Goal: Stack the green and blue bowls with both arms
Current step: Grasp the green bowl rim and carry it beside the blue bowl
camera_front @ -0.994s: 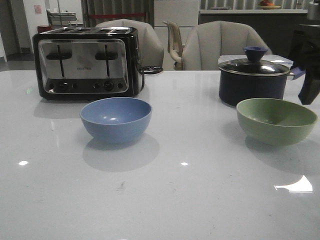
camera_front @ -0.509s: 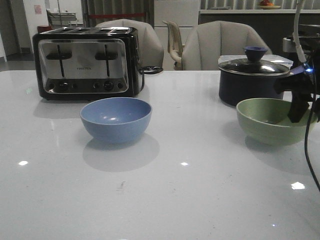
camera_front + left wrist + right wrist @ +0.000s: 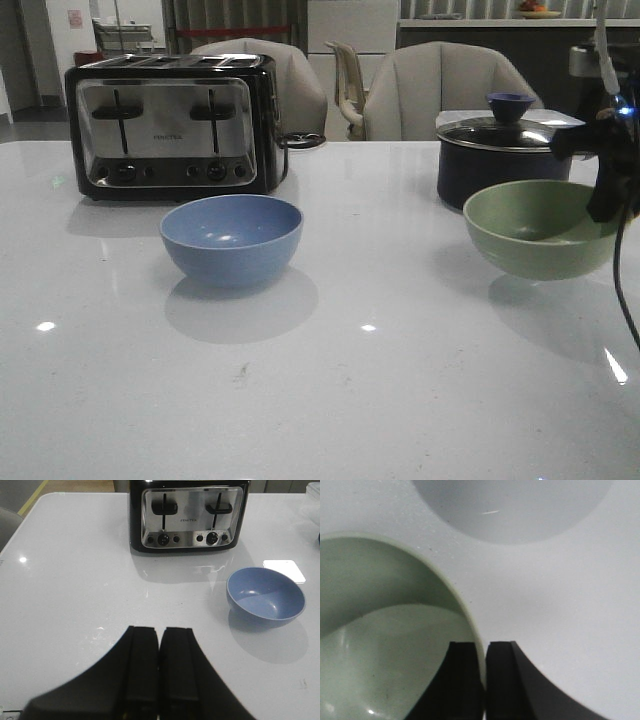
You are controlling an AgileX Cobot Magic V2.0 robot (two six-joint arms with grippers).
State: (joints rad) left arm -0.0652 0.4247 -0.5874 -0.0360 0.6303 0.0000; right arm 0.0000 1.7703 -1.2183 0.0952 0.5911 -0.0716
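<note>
The dusty blue bowl stands upright on the white table, in front of the toaster; it also shows in the left wrist view. The sage green bowl hangs a little above the table at the right, its shadow below it. My right gripper is shut on the green bowl's right rim; in the right wrist view the rim runs between the two fingers, gripper. My left gripper is shut and empty over bare table, well apart from the blue bowl; it is out of the front view.
A black and steel toaster stands at the back left. A dark lidded saucepan stands right behind the green bowl. Three chairs are behind the table. A black cable dangles from the right arm.
The right arm came in from the right edge, closed on the green bowl's right rim and lifted the bowl off the table, a little up and to the left. The blue bowl has not moved.
</note>
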